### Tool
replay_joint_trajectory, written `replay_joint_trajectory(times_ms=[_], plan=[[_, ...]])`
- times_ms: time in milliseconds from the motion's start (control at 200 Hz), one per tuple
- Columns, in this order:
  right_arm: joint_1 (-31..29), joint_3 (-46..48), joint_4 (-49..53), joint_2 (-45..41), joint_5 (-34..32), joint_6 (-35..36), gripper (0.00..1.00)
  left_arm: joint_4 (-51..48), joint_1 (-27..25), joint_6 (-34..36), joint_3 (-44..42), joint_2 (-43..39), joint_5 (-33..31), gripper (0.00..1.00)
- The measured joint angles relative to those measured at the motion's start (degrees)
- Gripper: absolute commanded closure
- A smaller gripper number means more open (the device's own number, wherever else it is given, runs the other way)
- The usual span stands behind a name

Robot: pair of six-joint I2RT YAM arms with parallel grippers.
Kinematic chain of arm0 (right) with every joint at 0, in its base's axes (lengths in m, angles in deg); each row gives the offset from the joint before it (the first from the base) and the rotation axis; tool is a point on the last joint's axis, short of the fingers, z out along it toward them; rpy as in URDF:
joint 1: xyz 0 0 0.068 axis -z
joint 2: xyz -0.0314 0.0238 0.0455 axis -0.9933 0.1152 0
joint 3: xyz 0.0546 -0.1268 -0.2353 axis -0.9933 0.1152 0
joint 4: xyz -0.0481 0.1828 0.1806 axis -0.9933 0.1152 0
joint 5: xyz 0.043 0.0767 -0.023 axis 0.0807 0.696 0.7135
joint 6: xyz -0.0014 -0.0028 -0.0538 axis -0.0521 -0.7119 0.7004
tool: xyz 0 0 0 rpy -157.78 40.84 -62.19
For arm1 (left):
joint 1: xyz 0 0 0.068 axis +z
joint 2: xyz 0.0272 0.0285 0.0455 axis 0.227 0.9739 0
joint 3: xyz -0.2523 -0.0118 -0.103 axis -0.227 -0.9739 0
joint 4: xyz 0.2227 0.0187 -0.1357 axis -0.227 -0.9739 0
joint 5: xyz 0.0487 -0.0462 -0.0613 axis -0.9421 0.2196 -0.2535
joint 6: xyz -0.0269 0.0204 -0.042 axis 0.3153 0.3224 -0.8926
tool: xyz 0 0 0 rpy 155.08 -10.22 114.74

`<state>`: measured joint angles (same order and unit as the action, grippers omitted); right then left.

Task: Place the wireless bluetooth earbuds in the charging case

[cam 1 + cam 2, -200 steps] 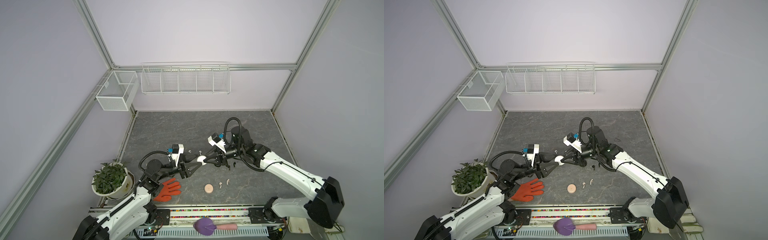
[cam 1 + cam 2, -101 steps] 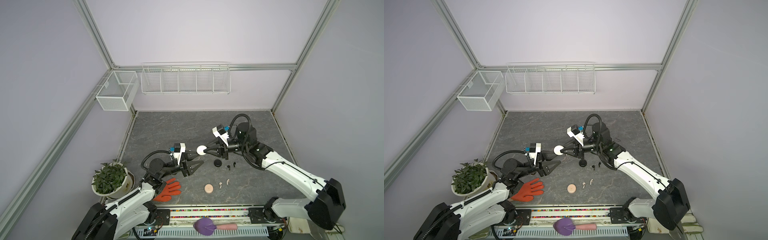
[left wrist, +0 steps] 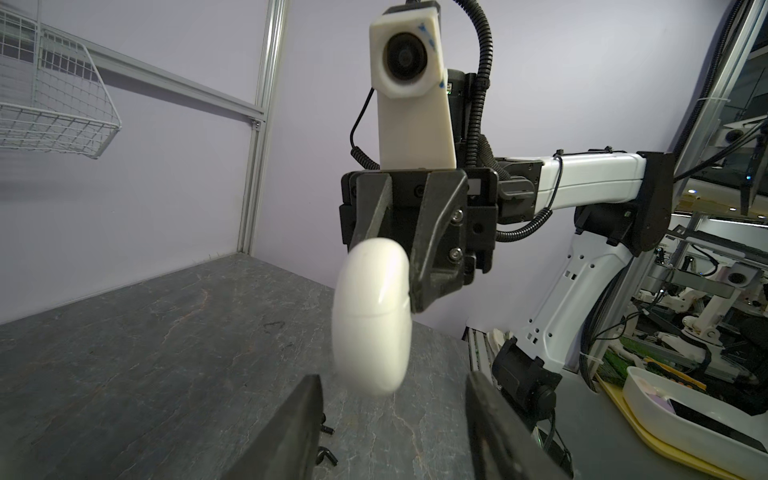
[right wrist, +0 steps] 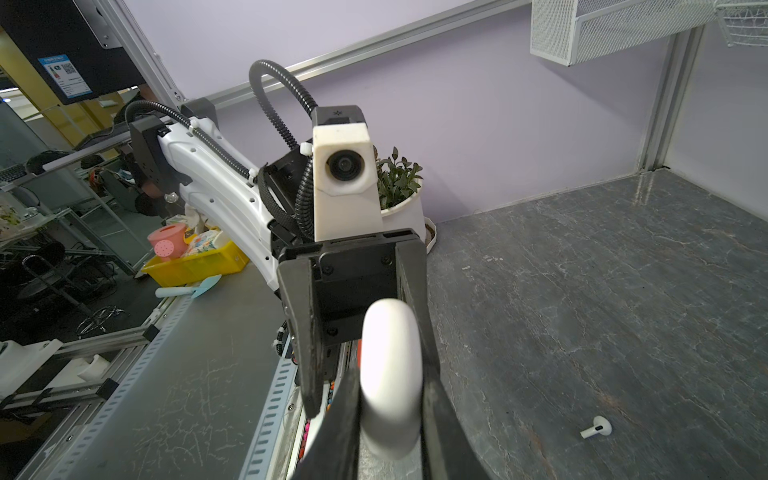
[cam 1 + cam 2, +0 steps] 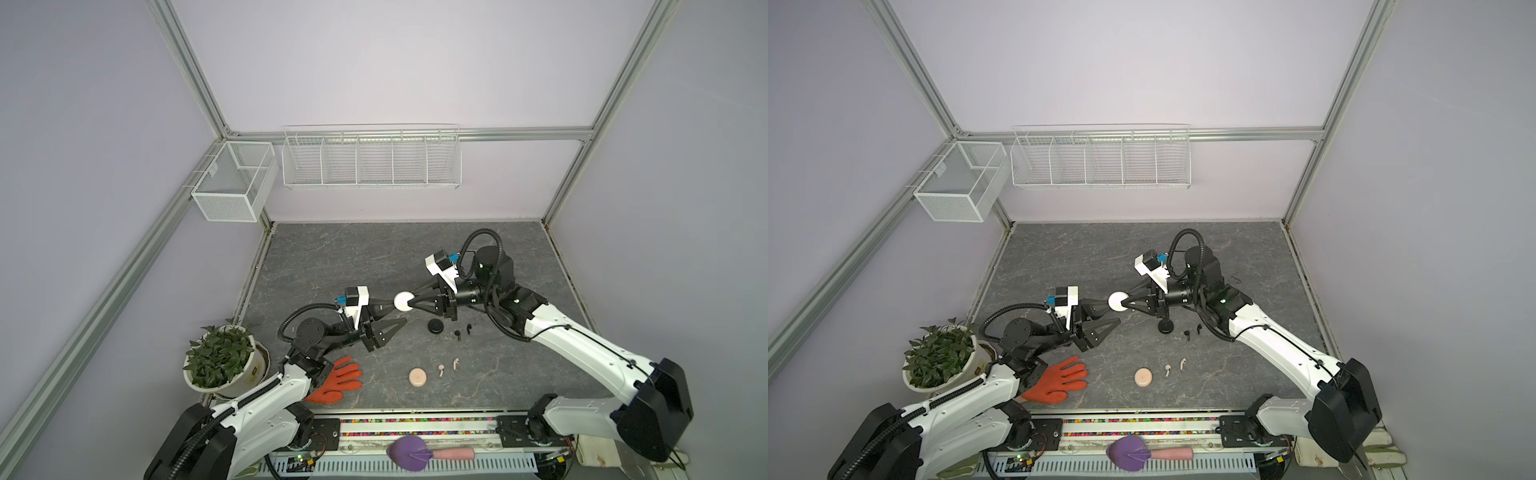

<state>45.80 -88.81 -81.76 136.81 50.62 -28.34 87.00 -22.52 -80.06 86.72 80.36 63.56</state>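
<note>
Left wrist view: right fingers [image 3: 432, 257] pinch the glossy white charging case [image 3: 372, 320], likely light and slippery, so the parted, empty left fingers [image 3: 291, 432] should clamp its broad faces.

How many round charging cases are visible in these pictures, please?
3. A white case is held above the table by the right gripper; a black case lies on the table close by; a pink case lies nearer the front edge. Arms may hide more.
</note>
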Motion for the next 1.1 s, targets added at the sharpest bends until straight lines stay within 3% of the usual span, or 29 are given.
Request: replay_joint_trajectory(times_ms=[160, 380, 765, 1099], plan=[[0.0, -0.02, 0.57, 0.02, 0.02, -0.02, 0.84, -0.02, 0.0, 0.98, 0.68, -0.15, -1.05, 0.48], [0.0, -0.04, 0.59, 0.04, 0.22, -0.02, 0.84, -0.02, -0.02, 1.46, 0.81, -0.17, -1.42, 0.61], [-0.07, -0.13, 0.59, 0.7, 1.09, -0.02, 0.84, 0.0, 0.0, 1.38, 1.42, -0.07, -0.98, 0.62], [-0.39, -0.22, 0.57, 0.83, 1.9, 0.11, 0.83, -0.02, 0.02, 0.98, 1.42, -0.04, -0.94, 0.8]])
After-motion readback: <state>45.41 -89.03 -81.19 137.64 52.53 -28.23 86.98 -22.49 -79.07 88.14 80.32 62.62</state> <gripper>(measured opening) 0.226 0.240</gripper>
